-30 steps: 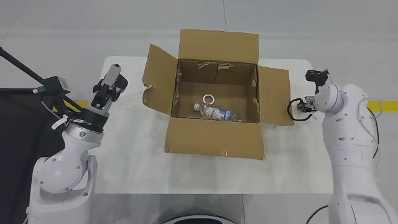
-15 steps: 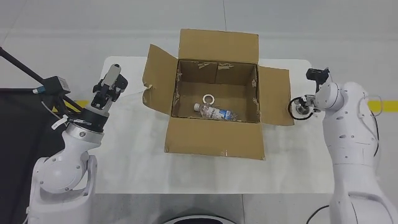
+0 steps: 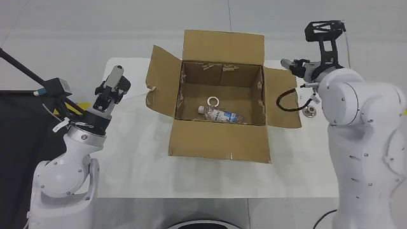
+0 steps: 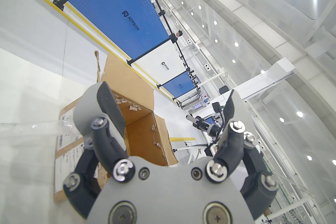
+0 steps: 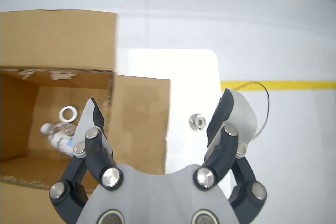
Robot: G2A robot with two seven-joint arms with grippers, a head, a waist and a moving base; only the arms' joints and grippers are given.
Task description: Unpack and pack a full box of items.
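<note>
An open cardboard box [image 3: 219, 141] stands in the middle of the white table. On its floor lie a clear plastic bottle [image 3: 219, 114] and a white ring [image 3: 213, 101]; the right wrist view shows the same ring [image 5: 67, 114] and bottle [image 5: 56, 135]. My right gripper [image 5: 158, 104] hangs open and empty above the box's right flap [image 5: 140, 125], high over the table [image 3: 297, 67]. A small metal piece [image 5: 197, 122] lies on the table beside that flap [image 3: 310, 111]. My left gripper [image 4: 168, 101] is open and empty, left of the box [image 3: 116, 77].
The box's four flaps [image 3: 162, 83] are spread outward. Bare tabletop [image 3: 140, 159] lies left of and in front of the box. A black cloth and a stand with a small device [image 3: 56, 87] are at the table's left edge.
My right arm has risen from the table's right side and swung toward the box. The small metal piece stays on the table where the gripper was. The left arm has not moved.
</note>
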